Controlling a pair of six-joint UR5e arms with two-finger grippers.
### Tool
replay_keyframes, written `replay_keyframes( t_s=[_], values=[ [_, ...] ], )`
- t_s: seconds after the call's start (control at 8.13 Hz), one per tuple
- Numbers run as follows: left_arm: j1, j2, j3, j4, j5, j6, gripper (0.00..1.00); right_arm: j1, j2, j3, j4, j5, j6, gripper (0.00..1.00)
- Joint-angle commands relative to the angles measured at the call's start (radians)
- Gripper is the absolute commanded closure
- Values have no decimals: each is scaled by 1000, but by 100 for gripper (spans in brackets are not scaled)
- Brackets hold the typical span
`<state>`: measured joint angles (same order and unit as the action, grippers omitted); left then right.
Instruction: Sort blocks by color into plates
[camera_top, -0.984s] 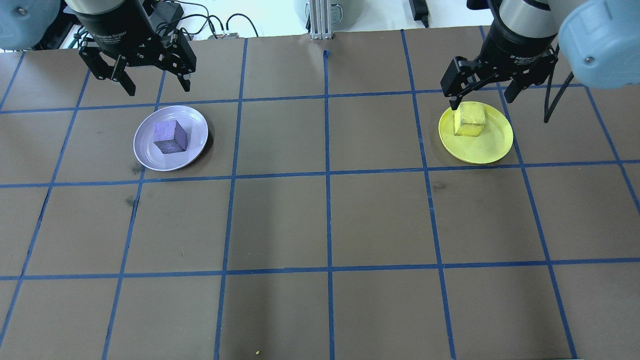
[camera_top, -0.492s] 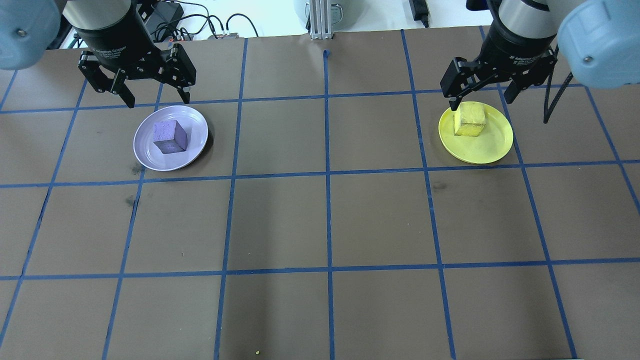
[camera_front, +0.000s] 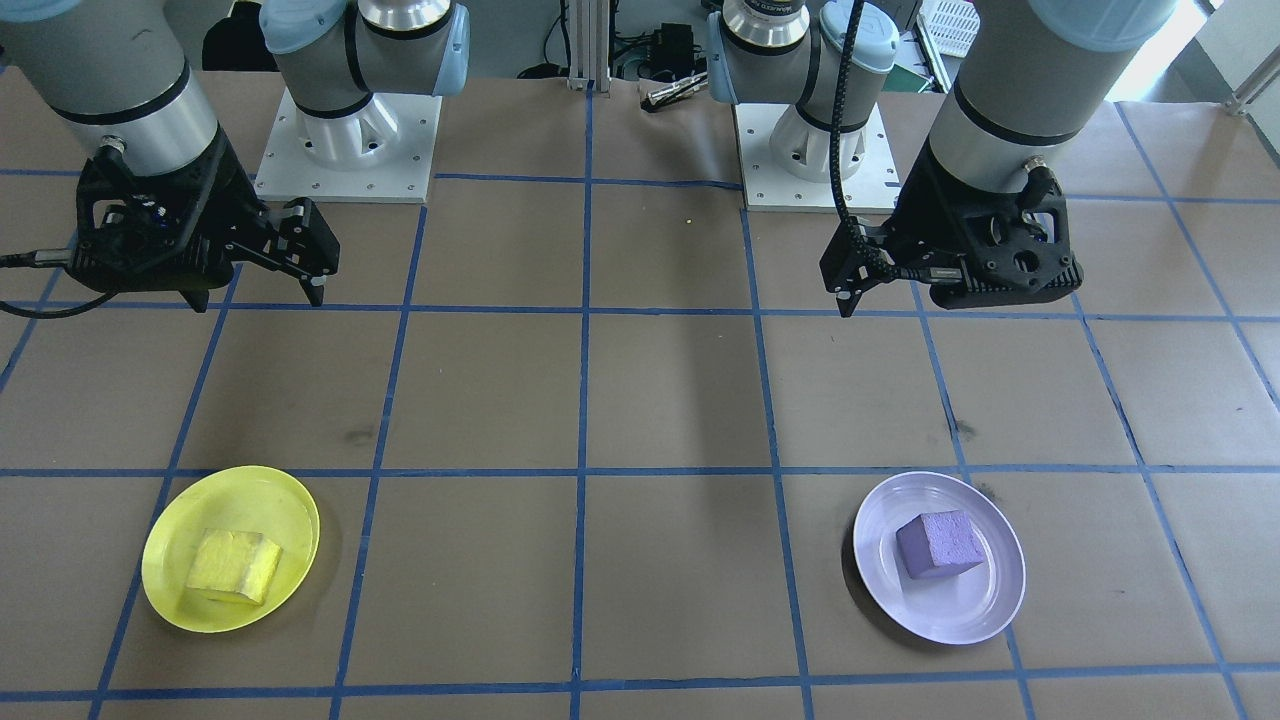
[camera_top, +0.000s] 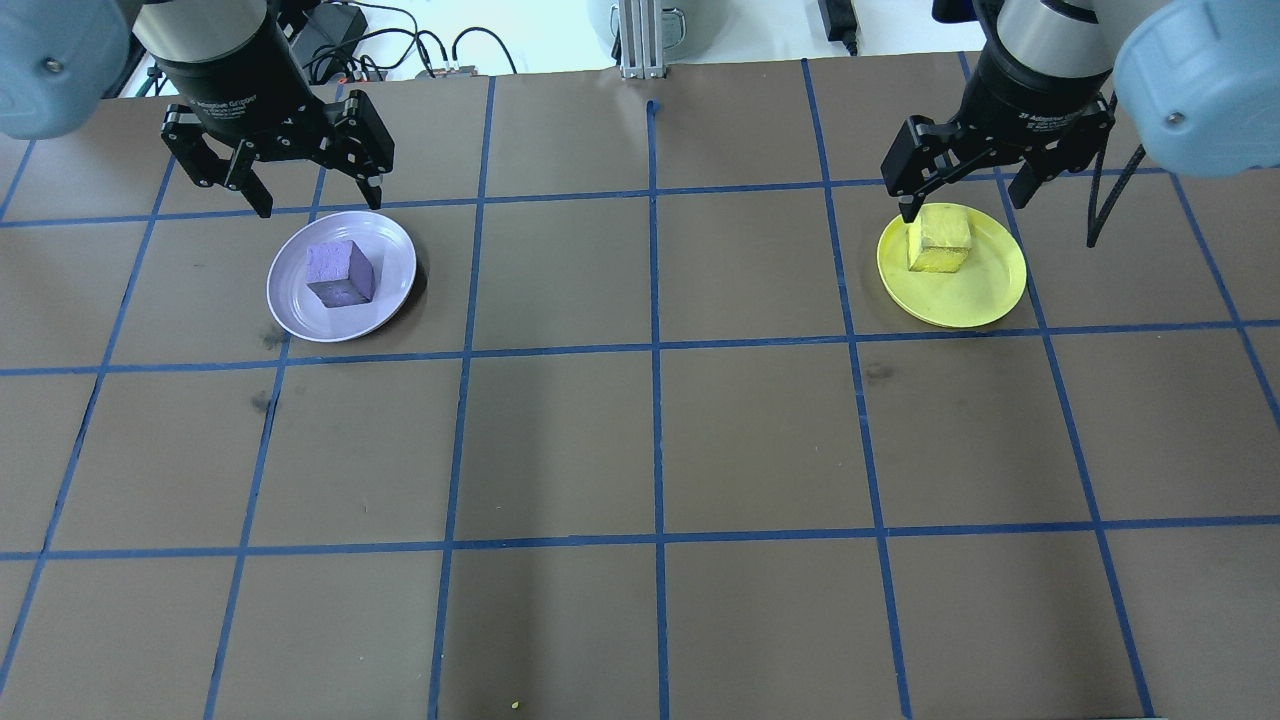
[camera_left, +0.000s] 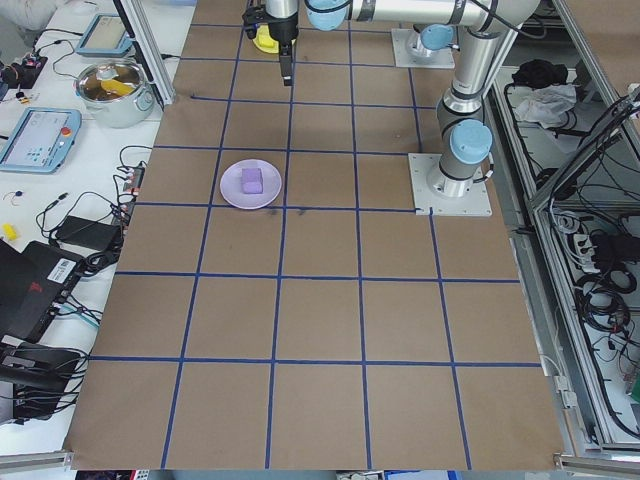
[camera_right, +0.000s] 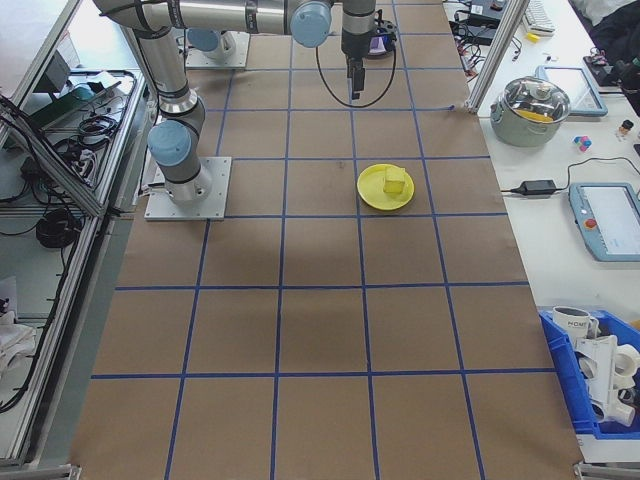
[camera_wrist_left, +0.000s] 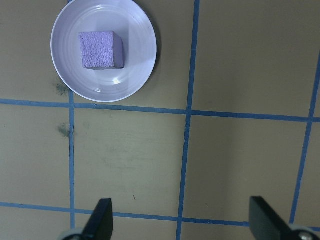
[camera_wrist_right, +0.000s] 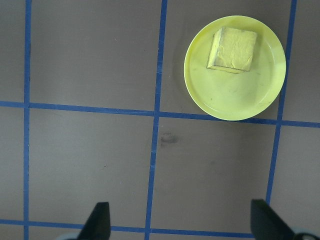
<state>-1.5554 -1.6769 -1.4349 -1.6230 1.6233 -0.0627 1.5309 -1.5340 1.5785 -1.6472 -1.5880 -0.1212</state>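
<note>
- The purple block lies in the lavender plate, upper left of the overhead view; the yellow block lies in the yellow plate, upper right.
- Both blocks look light, rough and perhaps a little soft; I would grip two opposite flat sides.
- My left gripper and right gripper are wide apart and hold nothing.
- I read "Adaptive Gripper" on the wrists.

Both wrist views: only fingertips of left gripper and tips of right gripper show, rest cut off at bottom edge. Overhead: arms cropped at top. Ext. left: yellow plate mostly hidden behind near arm.
</note>
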Motion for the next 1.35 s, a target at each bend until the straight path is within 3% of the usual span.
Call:
replay_keyframes(
  t_s=[0.0, 1.23],
  values=[
    [0, 6, 1, 0, -5, 1, 4, 0, 0, 0, 0, 5, 0, 0],
    [1, -4, -6, 2, 1, 1, 4, 0, 12, 2, 1, 2, 0, 0]
  ],
)
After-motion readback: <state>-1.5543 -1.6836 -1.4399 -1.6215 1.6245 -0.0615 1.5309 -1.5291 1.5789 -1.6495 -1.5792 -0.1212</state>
